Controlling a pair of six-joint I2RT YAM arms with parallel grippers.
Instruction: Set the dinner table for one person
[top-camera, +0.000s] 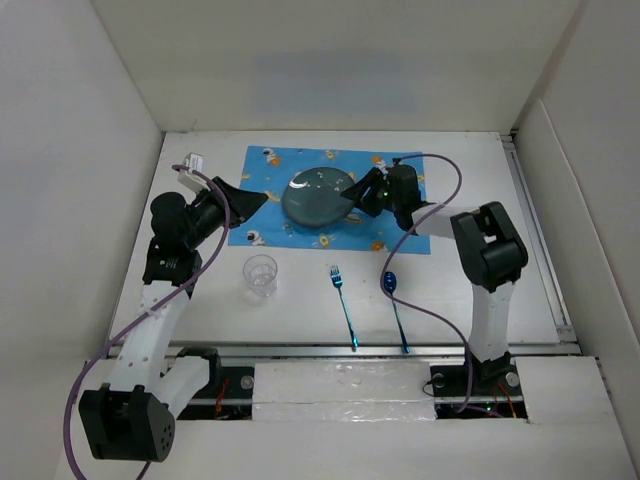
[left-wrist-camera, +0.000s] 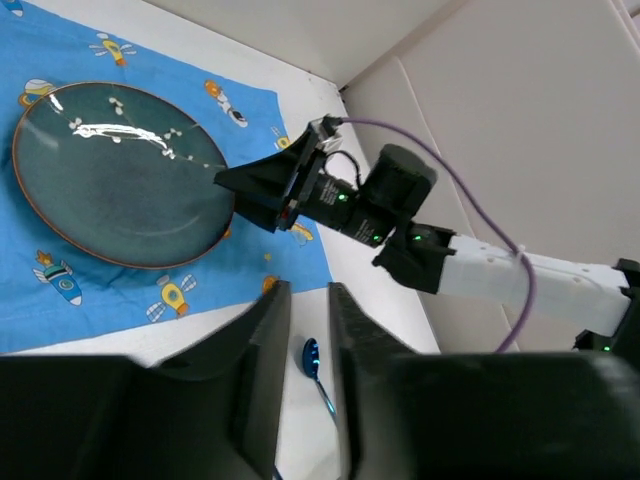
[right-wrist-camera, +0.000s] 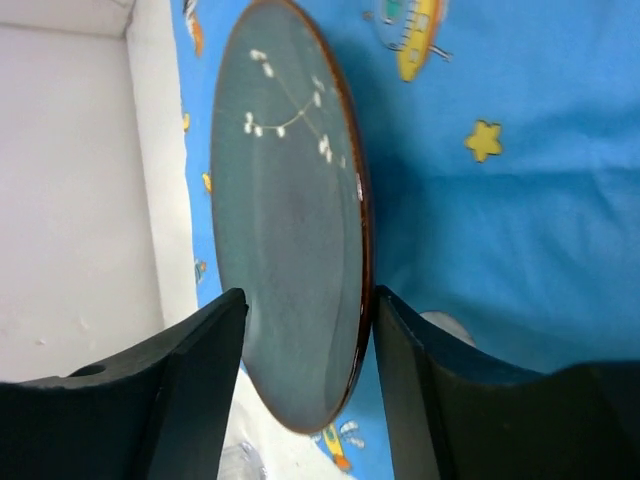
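Note:
The dinner table (top-camera: 480, 190) is a white tabletop between white walls. A blue astronaut placemat (top-camera: 400, 235) lies at the back with a teal plate (top-camera: 312, 195) on it. My right gripper (top-camera: 352, 199) is at the plate's right rim. In the right wrist view its fingers (right-wrist-camera: 308, 300) stand apart, with the plate (right-wrist-camera: 290, 220) between them and the rim against the right finger. My left gripper (top-camera: 252, 203) hovers at the mat's left edge, its fingers narrowly apart and empty (left-wrist-camera: 308, 290). The plate (left-wrist-camera: 110, 180) and right gripper (left-wrist-camera: 228, 180) show in the left wrist view.
A clear glass (top-camera: 261, 274) stands in front of the mat at the left. A blue fork (top-camera: 343, 303) and a blue spoon (top-camera: 394, 300) lie side by side near the front edge. The spoon shows in the left wrist view (left-wrist-camera: 312, 358).

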